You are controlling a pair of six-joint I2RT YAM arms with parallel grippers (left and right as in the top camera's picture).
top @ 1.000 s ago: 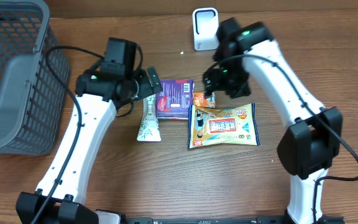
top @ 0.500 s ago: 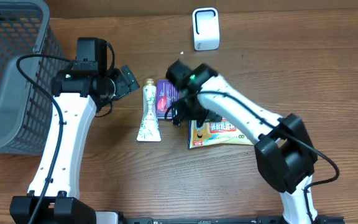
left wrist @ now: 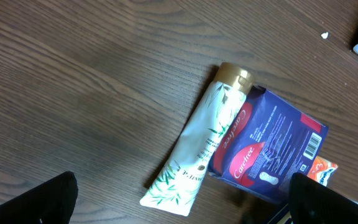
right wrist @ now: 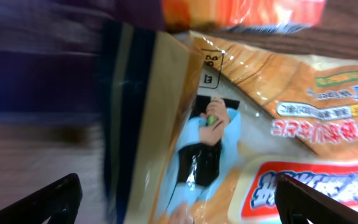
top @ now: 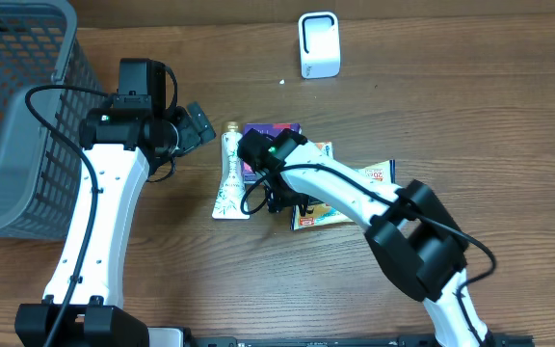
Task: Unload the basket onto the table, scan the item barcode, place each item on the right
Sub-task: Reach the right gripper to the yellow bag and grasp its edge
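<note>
snack packet: the snack packet lies flat mid-worktop, nearest the front edge of the loose items; the right arm crosses over it.
right gripper: the right gripper hangs just above the packet's left end with its fingers spread wide and nothing between them; part of the wrist view is blurred.
tube: a white tube with a gold cap lies just left of the packet, cap towards the far edge.
purple box: the purple box touches the tube's right side, its barcode facing up.
orange packet: an orange packet peeks out beside the box.
left gripper: the left gripper is spread and empty, near the tube's cap, on its left.
basket: a grey basket fills the far left corner.
scanner: the white scanner stands upright at the far edge, well apart from the items.
</note>
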